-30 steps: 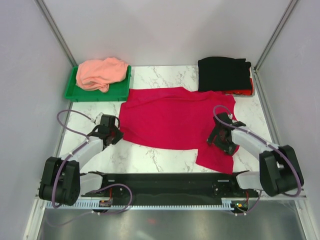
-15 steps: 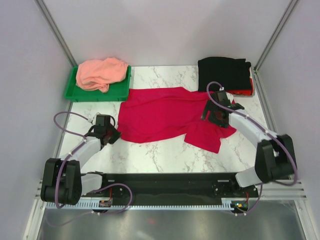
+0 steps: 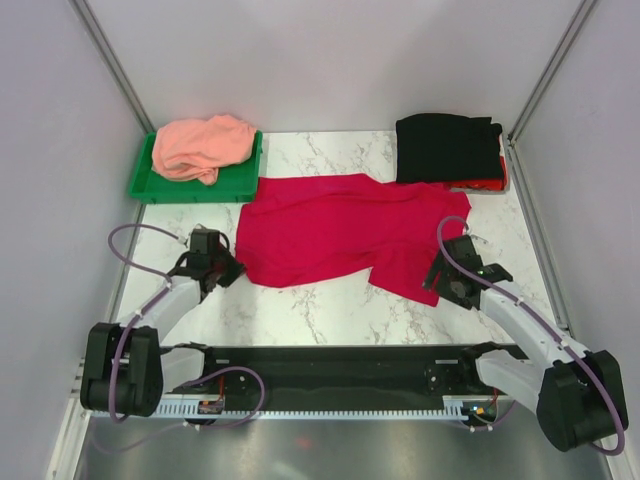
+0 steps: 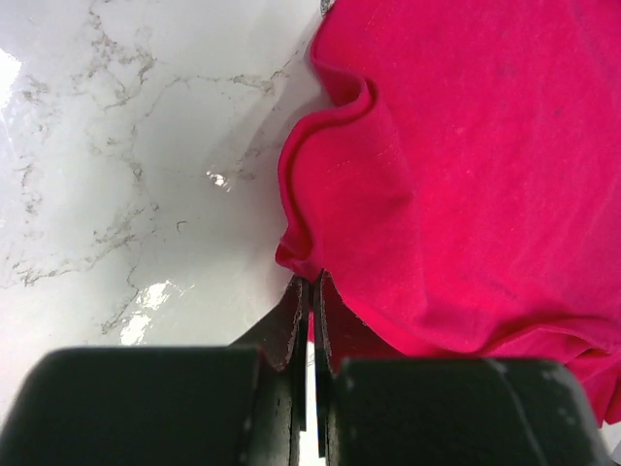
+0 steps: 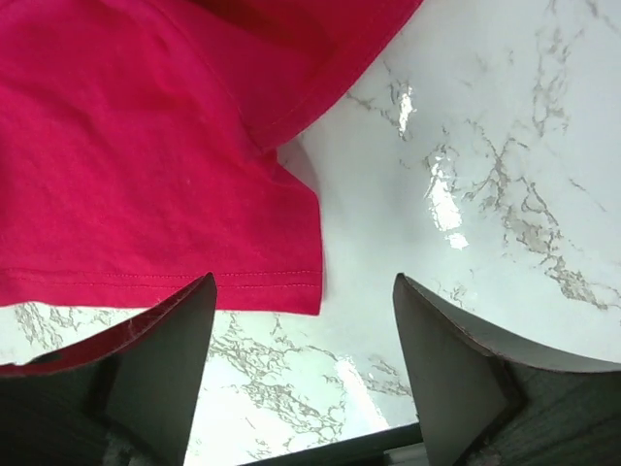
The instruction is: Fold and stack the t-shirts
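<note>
So the crimson t-shirt (image 3: 340, 230) is spread out crumpled between both grippers. The folded black t-shirt (image 3: 445, 148) sits well beyond the right one. The salmon-pink t-shirt (image 3: 200, 145) is bunched in the green tray (image 3: 240, 184), far ahead of the left one. The left gripper (image 4: 310, 291) is pinched tight on the crimson hem. The right gripper (image 5: 303, 282) has its fingers wide apart, and a hem corner lies right in front of it.

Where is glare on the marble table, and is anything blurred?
Left wrist view: small white glare spots on the table, soft shadow along the edge of the crimson t-shirt. Right wrist view: a brighter glare streak. Top external view: even light, nothing blurred.
</note>
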